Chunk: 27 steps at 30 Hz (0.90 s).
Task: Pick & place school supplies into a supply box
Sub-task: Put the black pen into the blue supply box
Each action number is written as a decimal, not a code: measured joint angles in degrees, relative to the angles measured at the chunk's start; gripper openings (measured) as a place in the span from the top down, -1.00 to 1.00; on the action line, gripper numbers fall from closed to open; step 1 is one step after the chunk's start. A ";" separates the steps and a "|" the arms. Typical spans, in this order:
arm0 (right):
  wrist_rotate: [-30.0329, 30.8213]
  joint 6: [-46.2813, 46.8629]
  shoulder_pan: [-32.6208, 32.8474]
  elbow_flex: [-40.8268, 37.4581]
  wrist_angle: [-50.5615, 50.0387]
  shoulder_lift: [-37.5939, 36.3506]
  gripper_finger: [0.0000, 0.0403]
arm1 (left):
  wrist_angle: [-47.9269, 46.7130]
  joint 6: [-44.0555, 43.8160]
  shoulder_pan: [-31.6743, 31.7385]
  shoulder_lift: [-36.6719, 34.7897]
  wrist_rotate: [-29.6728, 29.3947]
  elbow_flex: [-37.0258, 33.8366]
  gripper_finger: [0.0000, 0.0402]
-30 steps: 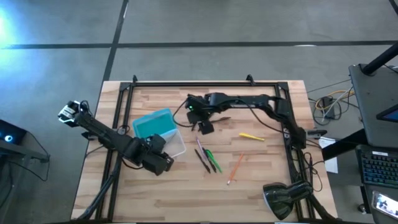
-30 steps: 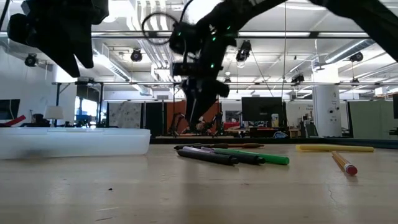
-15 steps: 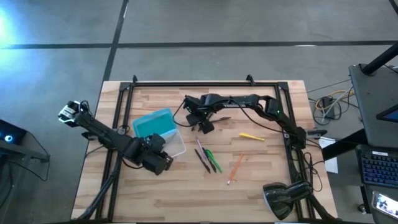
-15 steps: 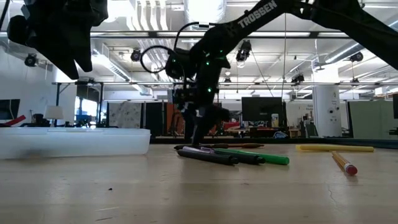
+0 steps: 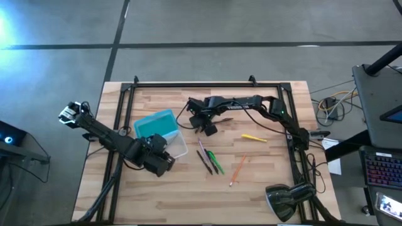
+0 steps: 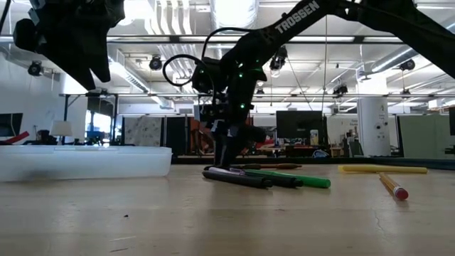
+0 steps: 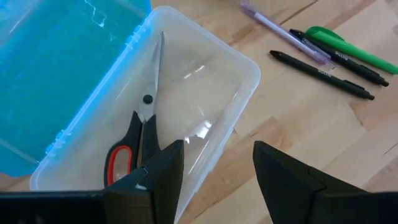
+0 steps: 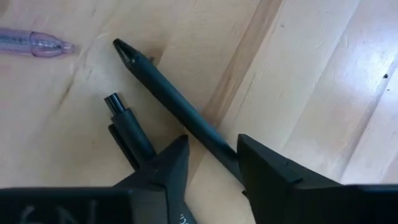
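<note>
Right gripper lower, astride dark pen.

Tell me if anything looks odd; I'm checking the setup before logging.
Nothing stands out. Scissors lie inside the open box; pens, pencil and yellow stick lie loose on the table.

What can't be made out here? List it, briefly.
- Right wrist view: far end of the dark pen, behind the right gripper; whether it is gripped.
- Left wrist view: handles of the scissors, partly behind the left gripper.
- Low view: contents of the supply box, blurred by its translucent wall.
</note>
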 joint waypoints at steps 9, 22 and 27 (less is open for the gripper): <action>0.10 0.17 0.00 -0.10 0.60 0.18 0.73 | 0.15 0.02 -0.02 0.00 -0.07 0.00 0.12; -0.49 7.87 -0.17 1.05 0.03 -4.29 0.93 | -0.21 0.02 -0.02 0.00 -0.05 0.00 0.12; -4.67 14.73 0.33 1.21 -0.84 -9.94 0.94 | -1.00 0.02 -0.02 0.00 -0.05 0.00 0.12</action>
